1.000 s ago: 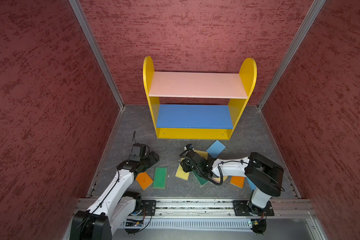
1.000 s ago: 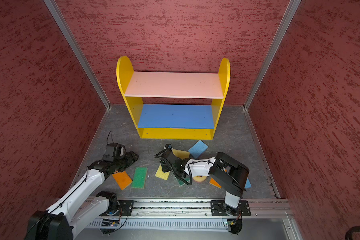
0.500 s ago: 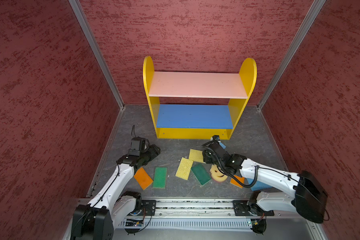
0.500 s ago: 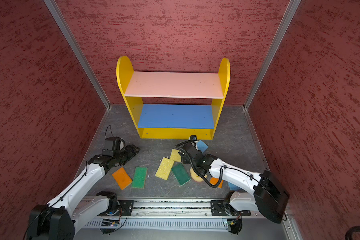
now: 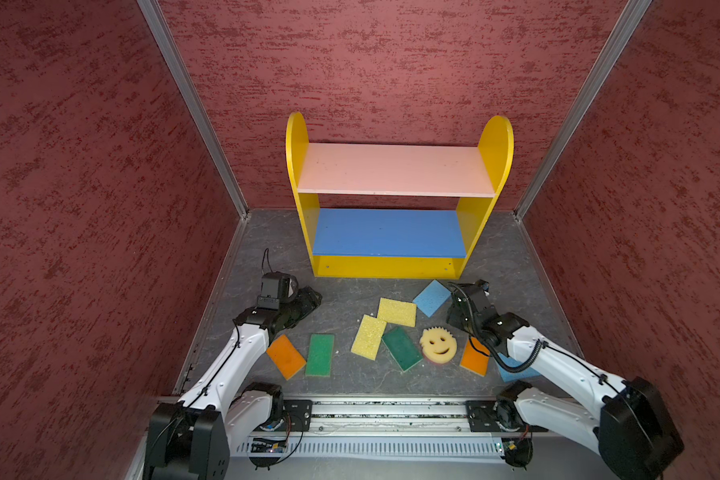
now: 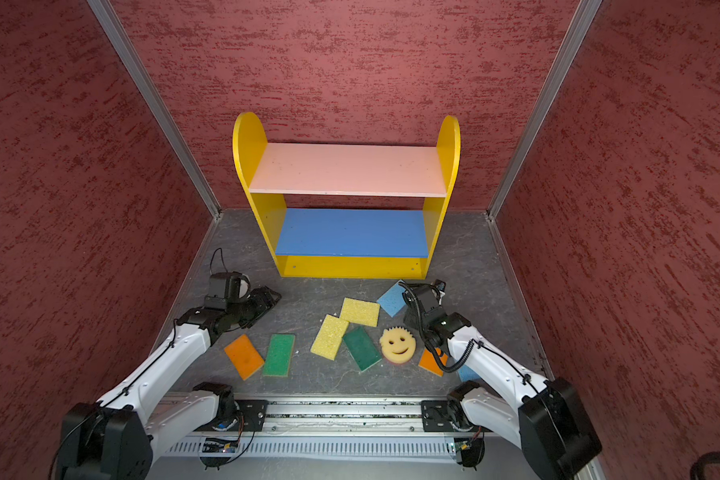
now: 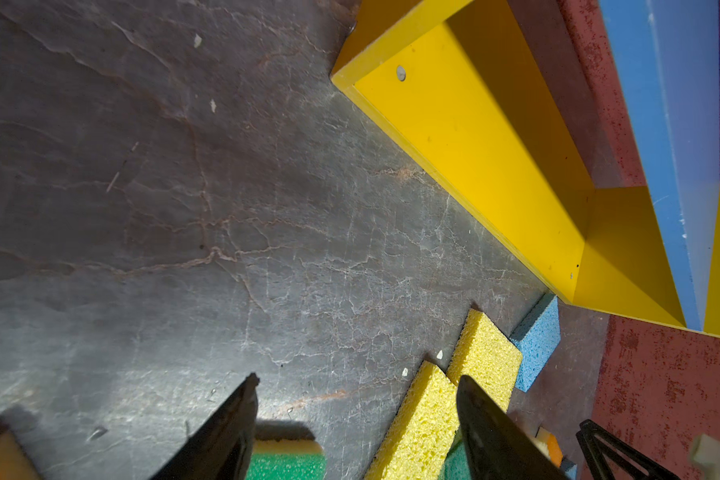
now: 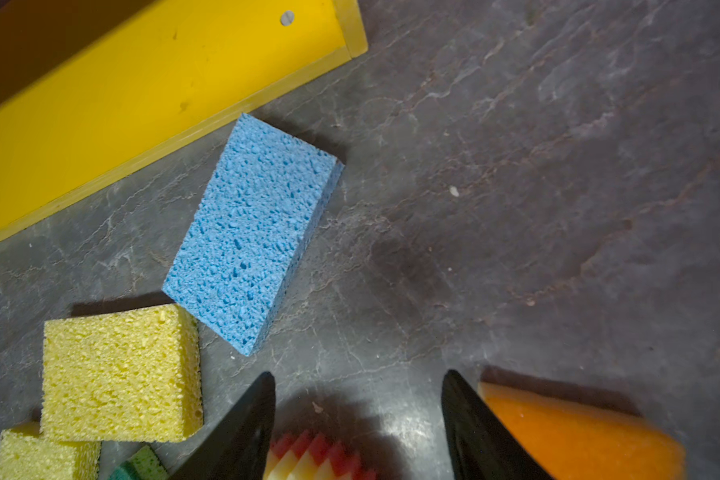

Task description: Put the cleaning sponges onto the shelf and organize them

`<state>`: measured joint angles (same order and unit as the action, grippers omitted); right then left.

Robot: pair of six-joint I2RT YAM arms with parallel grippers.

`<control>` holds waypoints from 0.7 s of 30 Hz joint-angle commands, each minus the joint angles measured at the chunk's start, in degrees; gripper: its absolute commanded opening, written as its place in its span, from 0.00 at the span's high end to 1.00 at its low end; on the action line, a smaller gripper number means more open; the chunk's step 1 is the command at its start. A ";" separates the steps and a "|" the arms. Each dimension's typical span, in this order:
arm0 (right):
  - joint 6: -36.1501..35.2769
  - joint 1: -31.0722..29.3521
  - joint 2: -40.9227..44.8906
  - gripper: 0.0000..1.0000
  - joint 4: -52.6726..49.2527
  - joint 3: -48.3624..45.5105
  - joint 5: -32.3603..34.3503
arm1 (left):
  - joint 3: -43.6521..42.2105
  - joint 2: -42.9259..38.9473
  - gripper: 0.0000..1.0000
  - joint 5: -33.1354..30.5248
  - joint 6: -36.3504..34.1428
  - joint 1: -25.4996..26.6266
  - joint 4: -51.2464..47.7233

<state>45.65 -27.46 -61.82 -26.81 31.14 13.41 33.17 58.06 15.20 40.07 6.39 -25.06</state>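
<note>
**A:** In both top views, where are the sponges (image 5: 396, 311)?

**B:** All flat on the floor (image 5: 350, 291), just near of the shelf (image 5: 387, 267). The left gripper (image 5: 308, 300) is behind the orange and green ones at the left. The right gripper (image 5: 457, 318) is between a blue sponge (image 5: 431, 297) and the smiley (image 5: 438, 344).

**A:** Left wrist?

**B:** Its fingers (image 7: 225, 424) are apart over the floor, gripping nothing. A green sponge (image 7: 287, 465) shows between them.

**A:** Right wrist?

**B:** Its fingers (image 8: 246, 424) are apart too, gripping nothing. The blue sponge lies beyond the tips, close to the shelf. The smiley's rim shows between them.
</note>
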 commanded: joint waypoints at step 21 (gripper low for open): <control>5.92 3.29 0.63 0.39 0.46 -7.86 0.46 | -2.36 1.84 0.24 4.10 -0.26 -2.79 3.21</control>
<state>50.65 -24.84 -59.29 -29.50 24.53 14.09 31.55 59.92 18.28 40.12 4.12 -22.94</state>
